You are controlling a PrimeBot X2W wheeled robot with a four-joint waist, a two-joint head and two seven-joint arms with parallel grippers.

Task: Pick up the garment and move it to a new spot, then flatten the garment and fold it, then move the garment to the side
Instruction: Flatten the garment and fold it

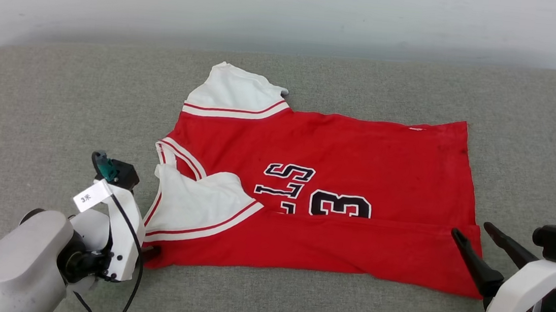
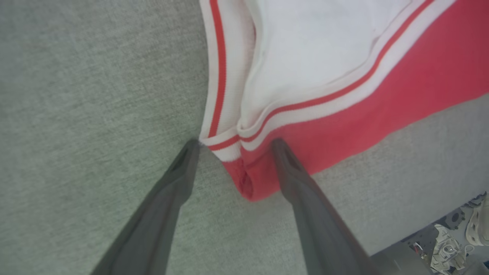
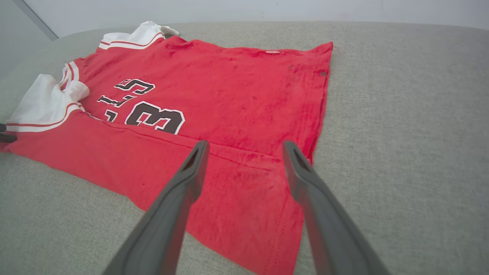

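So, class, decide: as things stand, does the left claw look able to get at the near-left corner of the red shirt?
Probably yes: the left claw is open, its fingers either side of the shirt corner on the grey cushion, with nothing between.

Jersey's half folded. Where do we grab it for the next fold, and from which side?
Probably take the garment by its two near corners, coming from the robot's side, low over the grey cushion. The folded edge lies flat there, layers doubled. The open left gripper straddles the collar-end corner; the open right gripper points at the hem-end corner.
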